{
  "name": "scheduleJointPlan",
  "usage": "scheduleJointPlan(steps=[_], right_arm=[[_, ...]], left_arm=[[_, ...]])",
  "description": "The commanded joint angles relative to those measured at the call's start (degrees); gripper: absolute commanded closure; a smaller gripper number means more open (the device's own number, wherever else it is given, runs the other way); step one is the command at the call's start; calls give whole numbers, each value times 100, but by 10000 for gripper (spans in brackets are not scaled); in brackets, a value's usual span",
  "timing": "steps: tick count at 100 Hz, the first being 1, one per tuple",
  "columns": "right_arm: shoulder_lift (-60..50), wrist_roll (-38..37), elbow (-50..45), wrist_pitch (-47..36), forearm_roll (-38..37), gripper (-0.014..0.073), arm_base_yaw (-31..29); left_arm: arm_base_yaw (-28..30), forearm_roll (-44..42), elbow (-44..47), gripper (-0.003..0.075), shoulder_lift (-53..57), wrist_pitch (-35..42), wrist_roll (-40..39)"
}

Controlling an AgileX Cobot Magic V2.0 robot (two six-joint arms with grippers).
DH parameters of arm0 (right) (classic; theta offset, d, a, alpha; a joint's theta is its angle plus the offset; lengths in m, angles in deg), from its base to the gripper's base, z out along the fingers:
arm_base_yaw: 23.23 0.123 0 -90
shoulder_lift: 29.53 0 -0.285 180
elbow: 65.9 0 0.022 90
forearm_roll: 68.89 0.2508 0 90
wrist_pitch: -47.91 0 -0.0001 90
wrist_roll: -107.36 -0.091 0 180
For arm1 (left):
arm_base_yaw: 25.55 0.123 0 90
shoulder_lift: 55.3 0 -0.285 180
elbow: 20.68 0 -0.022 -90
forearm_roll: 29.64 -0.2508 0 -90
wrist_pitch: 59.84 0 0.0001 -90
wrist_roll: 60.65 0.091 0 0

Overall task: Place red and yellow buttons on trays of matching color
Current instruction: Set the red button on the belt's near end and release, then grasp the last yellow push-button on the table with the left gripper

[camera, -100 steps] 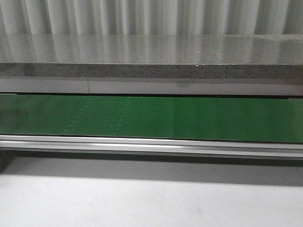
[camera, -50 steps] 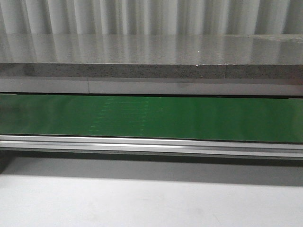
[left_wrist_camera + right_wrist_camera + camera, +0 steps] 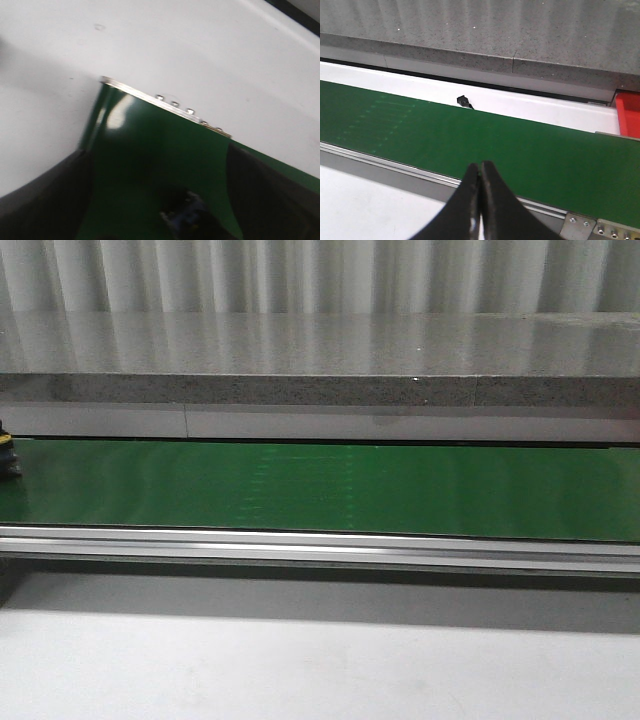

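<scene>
A small dark object with a yellow top, likely a button (image 3: 6, 454), sits at the far left end of the green belt (image 3: 330, 490). In the blurred left wrist view, my left gripper (image 3: 159, 152) is open over the belt's end. Between its dark fingers (image 3: 45, 200) lies a small dark object (image 3: 187, 216) that is too blurred to name. My right gripper (image 3: 480, 169) is shut on nothing, hanging over the belt's near rail (image 3: 395, 162). A corner of the red tray (image 3: 630, 114) shows past the belt. No yellow tray is in view.
A grey stone ledge (image 3: 320, 360) runs behind the belt, with a white strip (image 3: 530, 107) between them. On that strip is a small black fitting (image 3: 462, 101). White table surface (image 3: 320, 660) lies in front of the aluminium rail (image 3: 320, 545).
The yellow-topped object has come into view at the belt's far left edge. The faint marks on the belt have shifted to the right.
</scene>
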Motion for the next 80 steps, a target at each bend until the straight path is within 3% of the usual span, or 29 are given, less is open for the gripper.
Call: scheduleJointPlan(steps=[1, 13, 41, 80], right_arm=[[58, 62, 140, -400, 72, 660, 10], [58, 62, 140, -400, 72, 660, 10], [58, 62, 140, -395, 72, 659, 10], [58, 62, 140, -400, 72, 659, 10]], left_arm=[[352, -165, -138, 185, 244, 15, -283], [764, -648, -138, 186, 233, -124, -574], [1147, -622, -138, 188, -333, 27, -654], [1149, -466, -479, 188, -1103, 1429, -693]])
